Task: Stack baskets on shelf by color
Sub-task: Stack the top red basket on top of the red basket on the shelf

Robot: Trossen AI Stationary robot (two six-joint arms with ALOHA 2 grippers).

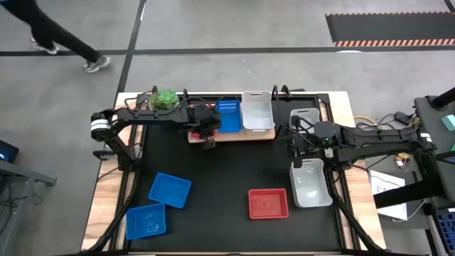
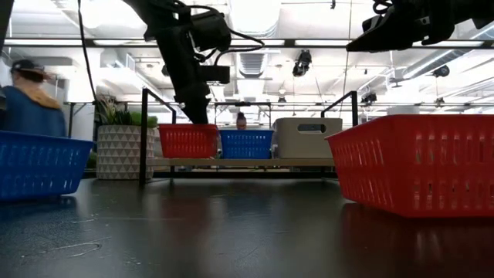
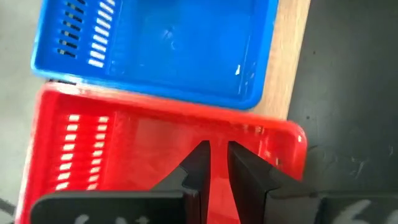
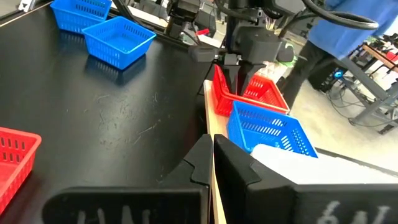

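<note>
From above, the shelf (image 1: 264, 135), a pale wooden board, lies along the table's far edge. On it sit a red basket (image 1: 193, 133), mostly hidden beneath the left gripper (image 1: 207, 139), a blue basket (image 1: 228, 116) beside it, and a whitish-grey basket (image 1: 257, 112) with rounded corners next to that. Two more blue baskets (image 1: 169, 190) (image 1: 145, 221) rest on the black table (image 1: 227, 167) at the near left, touching at a corner. A second red basket (image 1: 268, 203) sits near the middle front. Two grey baskets (image 1: 311, 183) (image 1: 306, 117) lie on the right, with the right gripper (image 1: 297, 161) at the far end of the nearer one.

From table height, the shelf carries the red, blue (image 2: 246, 144) and grey (image 2: 307, 137) baskets side by side, all upright, the red and blue ones with slotted walls. The left arm drops into the red one. A plant pot (image 2: 118, 151) stands to the left of the shelf.

In the left wrist view, the left gripper's fingers (image 3: 196, 163) are slightly apart over the red basket's (image 3: 93, 155) inside; the blue basket (image 3: 161, 43) touches its far side, with bare wood (image 3: 292, 56) alongside.

In the right wrist view, the right gripper's fingers (image 4: 227, 163) are clenched together on nothing, above the shelf's edge. Beyond them, the left gripper (image 4: 239, 81) reaches into the red basket (image 4: 258, 93).
</note>
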